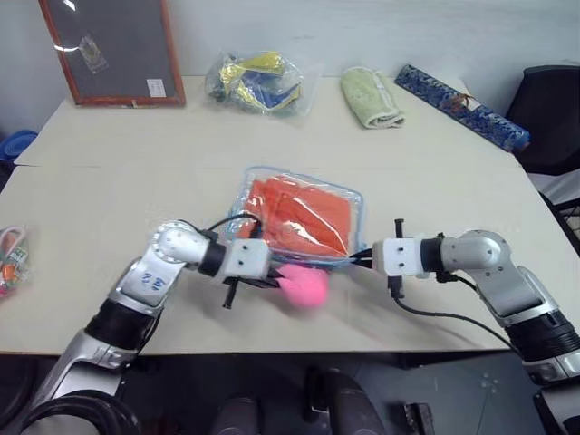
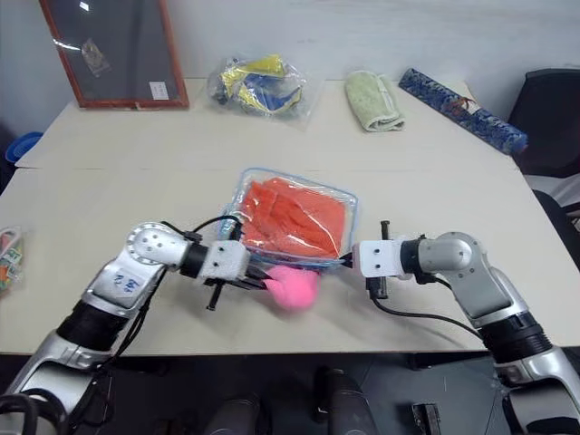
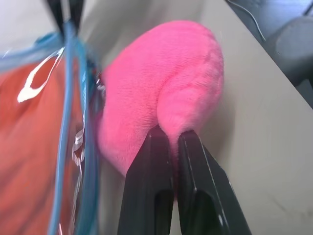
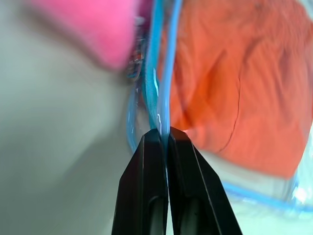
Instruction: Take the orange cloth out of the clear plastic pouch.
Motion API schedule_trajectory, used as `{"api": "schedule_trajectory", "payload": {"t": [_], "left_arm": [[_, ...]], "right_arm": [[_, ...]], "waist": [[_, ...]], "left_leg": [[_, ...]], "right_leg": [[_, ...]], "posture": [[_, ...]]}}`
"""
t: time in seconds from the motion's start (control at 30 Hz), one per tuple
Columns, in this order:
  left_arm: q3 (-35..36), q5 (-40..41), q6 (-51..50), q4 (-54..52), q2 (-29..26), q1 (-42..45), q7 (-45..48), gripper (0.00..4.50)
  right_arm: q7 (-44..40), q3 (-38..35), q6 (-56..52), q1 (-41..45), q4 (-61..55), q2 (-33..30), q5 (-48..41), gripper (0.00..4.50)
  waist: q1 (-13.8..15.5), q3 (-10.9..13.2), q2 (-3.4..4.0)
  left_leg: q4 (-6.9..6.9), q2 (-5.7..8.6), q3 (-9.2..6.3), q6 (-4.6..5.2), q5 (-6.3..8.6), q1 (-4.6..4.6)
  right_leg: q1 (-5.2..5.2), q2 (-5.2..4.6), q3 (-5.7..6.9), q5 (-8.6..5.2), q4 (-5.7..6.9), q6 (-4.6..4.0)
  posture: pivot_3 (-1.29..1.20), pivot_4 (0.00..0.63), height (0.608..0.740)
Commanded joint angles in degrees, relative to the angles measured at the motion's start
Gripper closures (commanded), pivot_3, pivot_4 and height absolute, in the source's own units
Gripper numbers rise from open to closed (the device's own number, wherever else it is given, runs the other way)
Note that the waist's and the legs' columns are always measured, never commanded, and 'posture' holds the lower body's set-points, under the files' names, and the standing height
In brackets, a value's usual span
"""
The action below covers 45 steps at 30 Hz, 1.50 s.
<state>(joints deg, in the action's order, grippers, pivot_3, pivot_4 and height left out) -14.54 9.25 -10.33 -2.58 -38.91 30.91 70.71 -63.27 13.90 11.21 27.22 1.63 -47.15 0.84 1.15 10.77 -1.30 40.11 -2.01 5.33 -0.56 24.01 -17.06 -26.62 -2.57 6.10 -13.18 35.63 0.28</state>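
Note:
The clear plastic pouch (image 1: pixel 259 181) with blue zipper edging lies flat mid-table, and the orange cloth (image 1: pixel 304 217) sits folded inside it. At the pouch's near edge hangs a pink plush charm (image 1: pixel 304 285). My left gripper (image 1: pixel 275 279) is shut on that charm (image 3: pixel 161 83), its fingertips (image 3: pixel 151 142) pinching the plush. From the right, my right gripper (image 1: pixel 361 258) is shut on the pouch's blue edging (image 4: pixel 159 73) at the near right corner. The orange cloth (image 4: pixel 234 83) shows through the plastic just beyond it.
At the back of the table stand a framed board (image 1: pixel 113 50), a clear bag of yellow and blue items (image 1: pixel 256 80), a pale green towel (image 1: pixel 370 97) and a long blue patterned box (image 1: pixel 462 104). A black chair (image 1: pixel 548 113) is at the right. Small items (image 1: pixel 11 258) lie at the left edge.

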Motion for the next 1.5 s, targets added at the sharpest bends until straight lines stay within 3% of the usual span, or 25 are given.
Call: {"api": "schedule_trajectory", "payload": {"t": [0.03, 0.27, 0.43, 0.6, 0.8, 0.9, 1.27, 1.3, 1.5], "left_arm": [[10.38, 6.39, -11.36, -3.25, -5.97, -3.16, -1.66, 4.5], [23.99, 11.96, -20.54, -3.13, -12.79, -9.01, -6.39, 4.5], [31.65, 17.32, -26.44, -2.08, -18.49, -15.01, -3.13, 4.5], [30.79, 17.32, -23.82, -3.39, -19.52, -20.94, -1.67, 4.5], [27.32, 16.96, -24.43, -0.75, -15.69, -17.28, -6.36, 4.5], [27.62, 17.81, -26.23, 2.51, -14.54, -15.9, -7.7, 3.76], [29.93, 21.9, -31.76, 3.1, -13.25, -16.08, -9.39, 0.32], [29.64, 22.19, -31.46, 1.68, -13.4, -16.85, -8.53, 0.03], [27.07, 21.54, -30.68, 0.08, -13.84, -16.88, -6.56, 0.03]], "right_arm": [[-2.76, -4.16, 4.11, -1.91, -1.58, -3.75, -3.11, 4.45], [-5.03, -8.04, 7.74, -6.75, -3.67, -8.03, -6.89, 4.45], [-6.31, -10.62, 9.49, -10.1, -5.3, -9.49, -9.85, 4.45], [-4.28, -10.21, 9.06, -10.18, -5.11, -7.71, -9.8, 4.45], [-2.3, -10.25, 5.85, -11.06, -6.74, -6.67, -9.65, 4.45], [-1.07, -11.4, 3.21, -13.54, -8.85, -7.09, -10.2, 3.81], [5.54, -17.95, -6.53, -23.02, -19.9, -5.53, -12.25, 0.0], [5.84, -17.69, -7.61, -22.92, -20.91, -5.34, -12.43, 0.0], [6.27, -14.49, -8.44, -20.22, -21.08, -4.42, -9.81, 0.0]], "waist": [[-0.13, 0.01, 0.02], [0.02, 0.03, 0.05], [-0.04, 0.05, 0.07], [-0.3, 0.07, 0.11], [0.06, 0.07, 0.11], [0.08, 0.07, 0.11], [-0.01, 0.07, 0.11], [-0.03, 0.07, 0.11], [0.02, 0.07, 0.11]], "left_leg": [[-0.01, -0.02, 0.0, -0.01, 0.0, 0.0], [-0.03, -0.06, -0.02, -0.02, 0.01, 0.04], [-0.05, -0.09, -0.02, -0.06, 0.03, 0.05], [-0.07, -0.08, 0.05, -0.1, 0.06, 0.05], [-0.06, -0.07, 0.07, -0.12, 0.06, 0.04], [-0.06, -0.06, 0.08, -0.12, 0.06, 0.04], [-0.07, -0.09, 0.08, -0.14, 0.07, 0.05], [-0.07, -0.08, 0.08, -0.14, 0.08, 0.05], [-0.06, -0.06, 0.09, -0.15, 0.08, 0.06]], "right_leg": [[0.0, 0.0, 0.0, -0.01, 0.0, -0.01], [-0.01, -0.04, 0.03, -0.01, -0.09, -0.02], [-0.07, -0.02, 0.07, -0.02, -0.1, -0.03], [-0.07, -0.05, 0.03, -0.07, -0.18, -0.11], [-0.07, -0.05, 0.02, -0.1, -0.11, -0.16], [-0.07, -0.06, 0.02, -0.1, -0.09, -0.16], [-0.07, -0.06, 0.01, -0.1, -0.08, -0.16], [-0.07, -0.06, 0.01, -0.1, -0.09, -0.16], [-0.07, -0.06, -0.01, -0.1, -0.08, -0.16]], "posture": [[0.0, 0.15, 0.74], [0.0, 0.15, 0.74], [0.0, 0.15, 0.74], [0.0, 0.15, 0.74], [0.0, 0.15, 0.74], [0.0, 0.15, 0.74], [0.0, 0.15, 0.74], [0.0, 0.15, 0.74], [0.0, 0.15, 0.74]]}}
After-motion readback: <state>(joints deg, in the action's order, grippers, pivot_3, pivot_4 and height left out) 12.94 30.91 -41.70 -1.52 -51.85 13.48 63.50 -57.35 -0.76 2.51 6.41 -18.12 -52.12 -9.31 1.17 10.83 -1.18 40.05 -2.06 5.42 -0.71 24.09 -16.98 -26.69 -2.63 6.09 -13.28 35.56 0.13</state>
